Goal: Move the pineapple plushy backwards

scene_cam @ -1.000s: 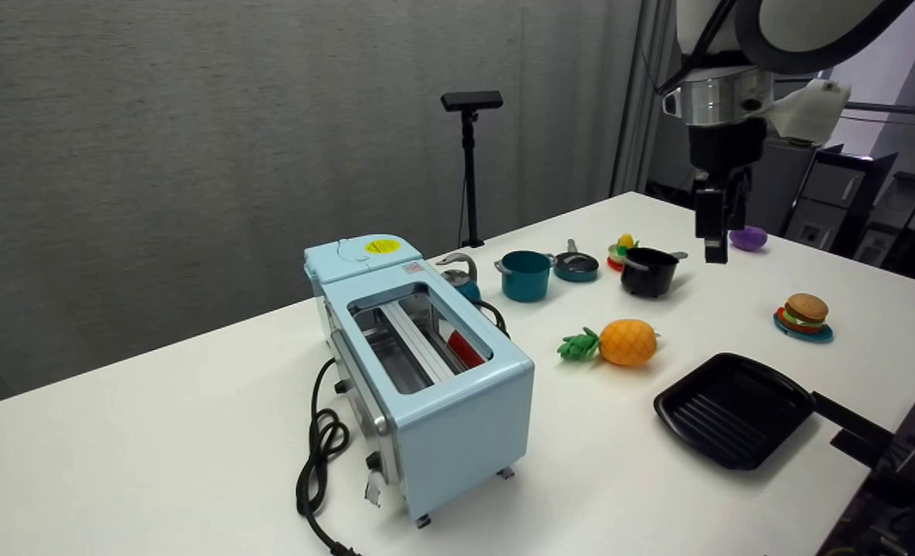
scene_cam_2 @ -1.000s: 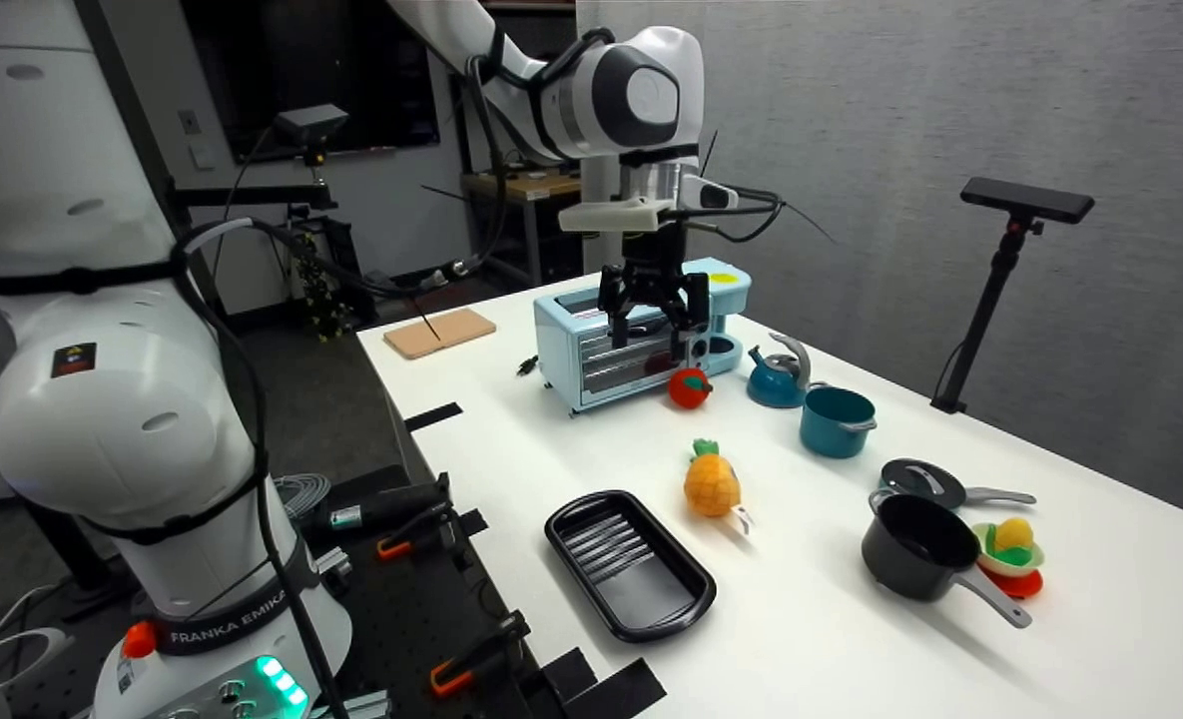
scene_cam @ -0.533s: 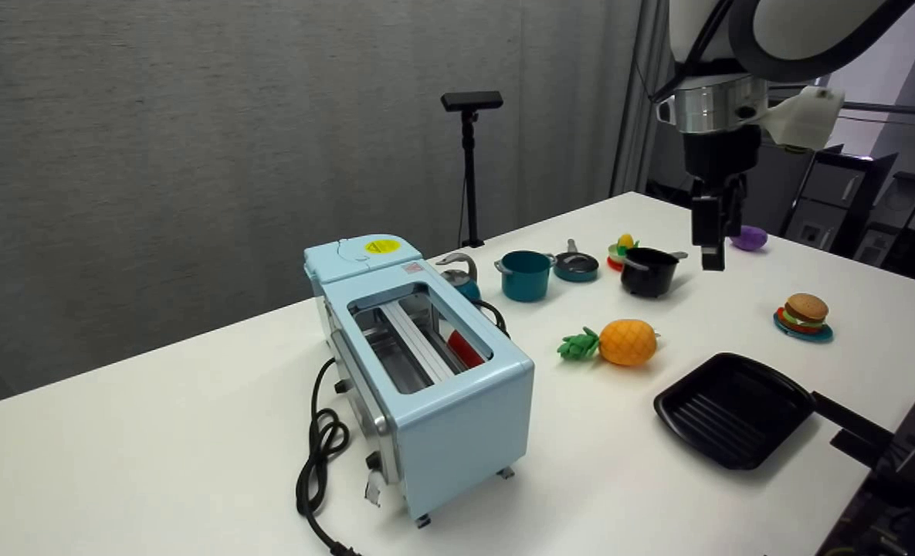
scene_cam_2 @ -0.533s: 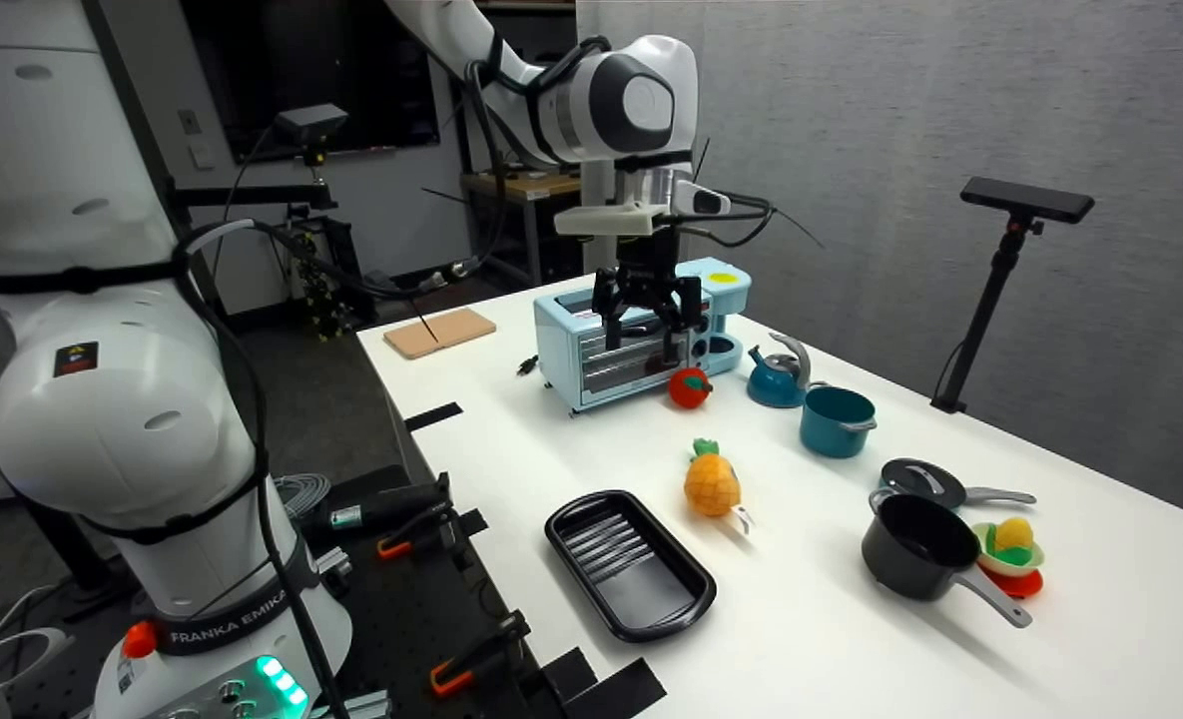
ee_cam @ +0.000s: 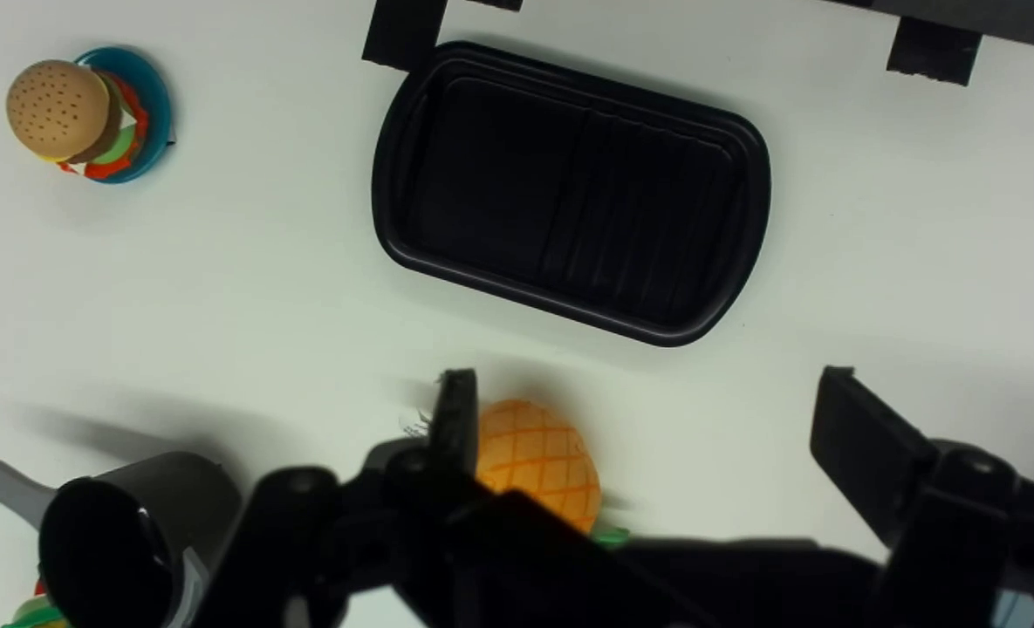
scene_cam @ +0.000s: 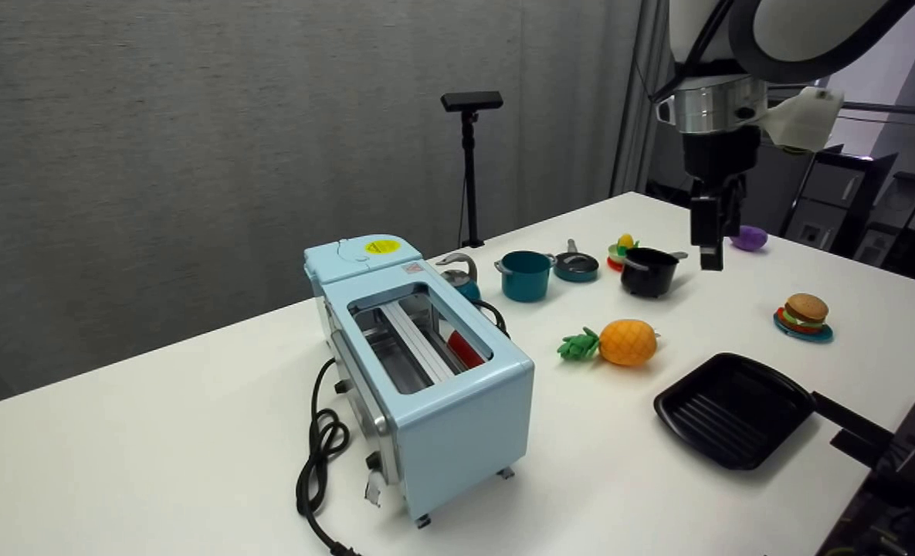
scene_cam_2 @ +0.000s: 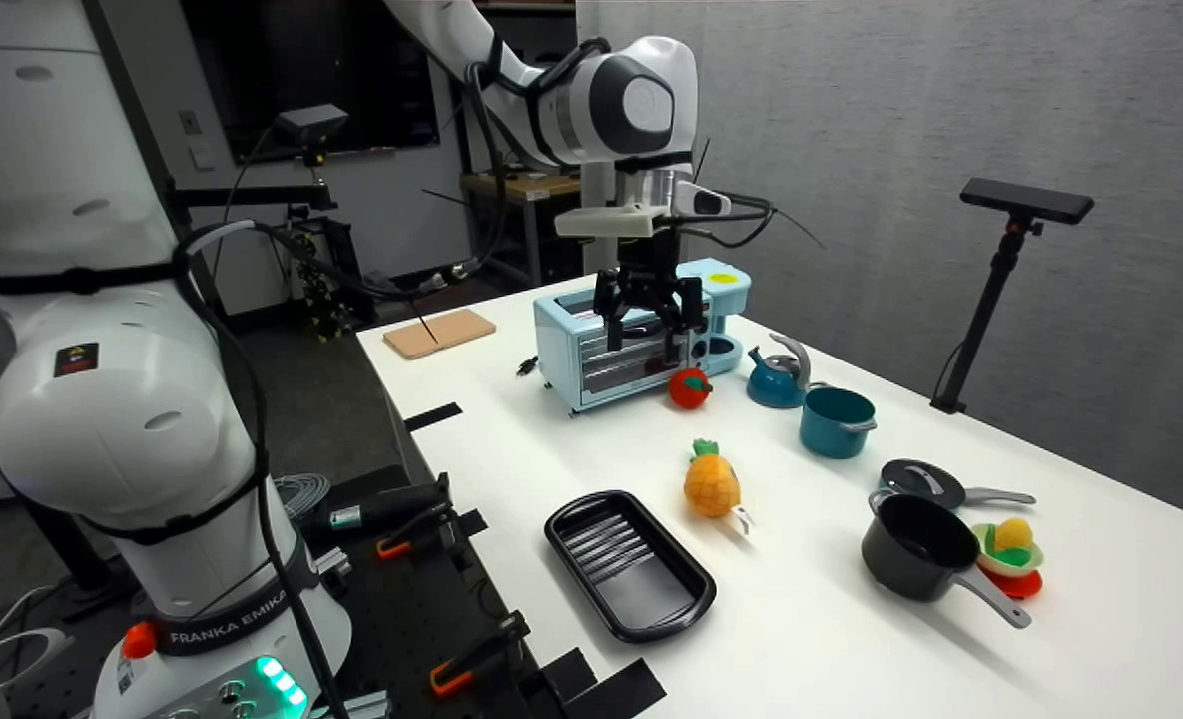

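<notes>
claw (ee_cam: 646, 410) is wide, nothing held, hanging well above the table (scene_cam_2: 811, 639); the pineapple plushy (ee_cam: 534, 462) lies on the tabletop, partly hidden behind the 9 o'clock finger (ee_cam: 457, 419) in the wrist view. main risk imo: if i go straight down off-centre, that finger prob. lands on the soft body & squashes or rolls it, so i'd shift twd it first. the black tray (ee_cam: 569, 192) is near the plushy, at its 12 o'clock in the wrist view, so if "backwards" = twd the robot base (scene_cam_2: 222, 659), a low drag cd snag the rim. if it's the opp. way, the teal pot (scene_cam_2: 838, 422), at the plushy's 2 o'clock in an exterior view, is what i'd bump. re views: wrist view can't give me height, both exterior views can; but the fingers (scene_cam: 706, 232) overlap side-on in an exterior view, so no gap to read there. green tuft (scene_cam: 578, 344) is plain at the body's 9 o'clock in an exterior view; wrist view gives only a sliver. red tomato-like toy (scene_cam_2: 689, 387) shows at abt 12 o'clock from the plushy in an exterior view, no sign of it in the wrist view.
</notes>
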